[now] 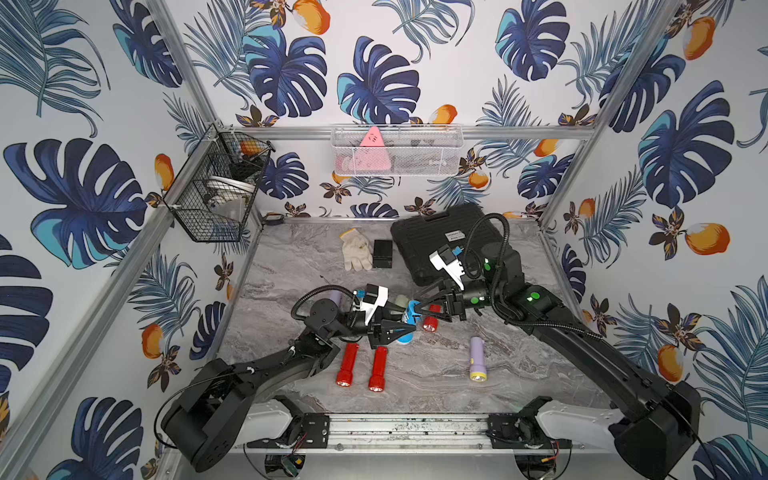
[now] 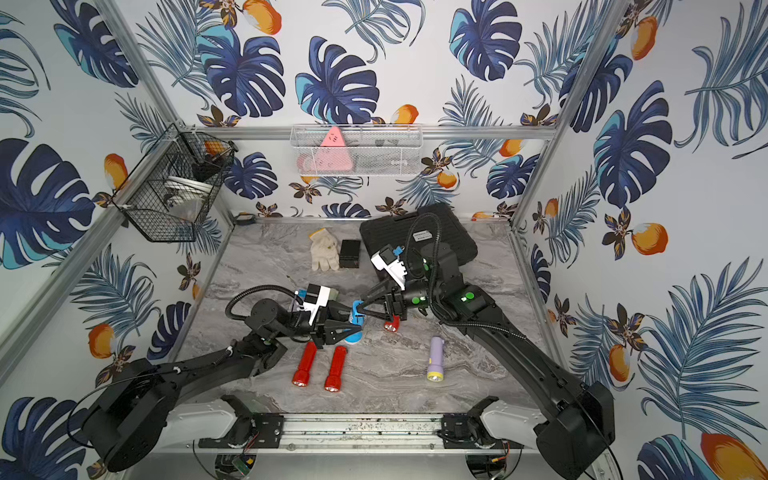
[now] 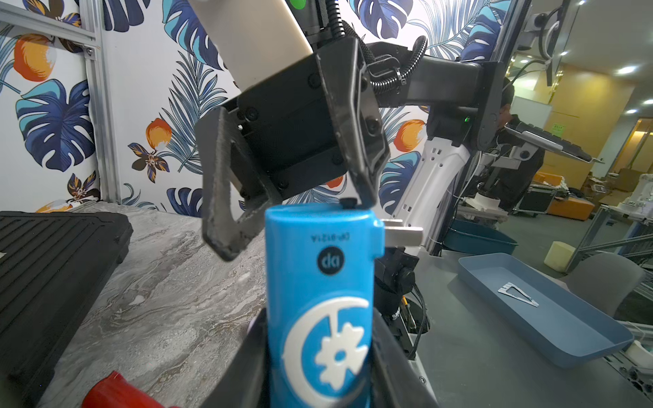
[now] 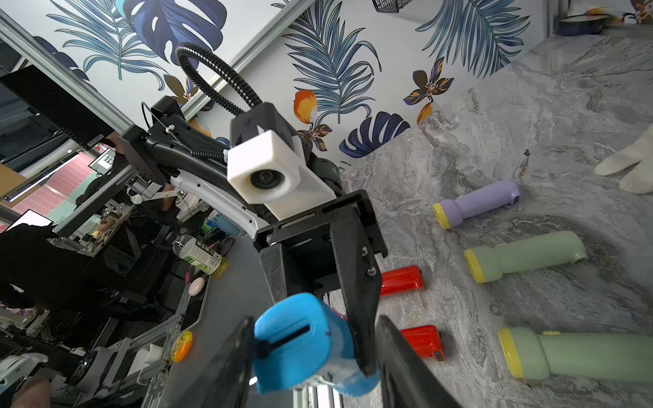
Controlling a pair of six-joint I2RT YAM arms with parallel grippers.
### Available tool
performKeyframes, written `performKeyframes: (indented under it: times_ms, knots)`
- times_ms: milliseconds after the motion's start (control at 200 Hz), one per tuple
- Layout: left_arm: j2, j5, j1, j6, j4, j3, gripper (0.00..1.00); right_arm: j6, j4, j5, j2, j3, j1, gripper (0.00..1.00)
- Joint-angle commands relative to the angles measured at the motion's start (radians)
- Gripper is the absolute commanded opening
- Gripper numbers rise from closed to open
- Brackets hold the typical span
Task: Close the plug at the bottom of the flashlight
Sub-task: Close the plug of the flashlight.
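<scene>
You find the blue flashlight (image 1: 411,312) near the middle of the frame in both top views, held up above the counter (image 1: 415,374) between the two arms. The left claw (image 1: 409,329) is clamped on its body; in the left wrist view its two fingers (image 3: 243,371) press the barrel from both sides at the bottom edge of the picture. The plug (image 3: 403,231) is at the far end of the flashlight, and its metal prongs stick out sideways, toward the right of that picture. The right claw (image 3: 296,222) stands at this same end with its jaws apart, one on each side. One fingertip (image 3: 365,190) touches the end face beside a small black knob (image 3: 348,203), and whether the other finger touches I cannot tell. On the counter, two red flashlights (image 1: 348,365) lie side by side in the lower middle of a top view, and a purple flashlight (image 1: 477,357) lies further to the right, well apart from them.
</scene>
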Motion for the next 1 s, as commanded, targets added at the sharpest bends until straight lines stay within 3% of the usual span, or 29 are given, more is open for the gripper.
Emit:
performKeyframes:
  times_ms: [0,295,681,996]
  knots:
    - [0.009,0.022,0.002,-0.057,0.142,0.011,0.0,-0.02,-0.005,0.009,0.003,-0.006,0.004,0.53]
    - [0.01,0.049,0.002,-0.125,0.215,0.037,0.0,-0.02,-0.007,0.005,0.021,-0.03,0.01,0.43]
    - [-0.136,0.04,0.003,0.053,-0.057,0.065,0.0,-0.028,-0.04,0.022,0.049,-0.049,0.021,0.3]
    - [-0.133,0.018,0.02,0.01,0.051,0.042,0.0,-0.014,-0.036,0.035,0.049,-0.054,0.033,0.21]
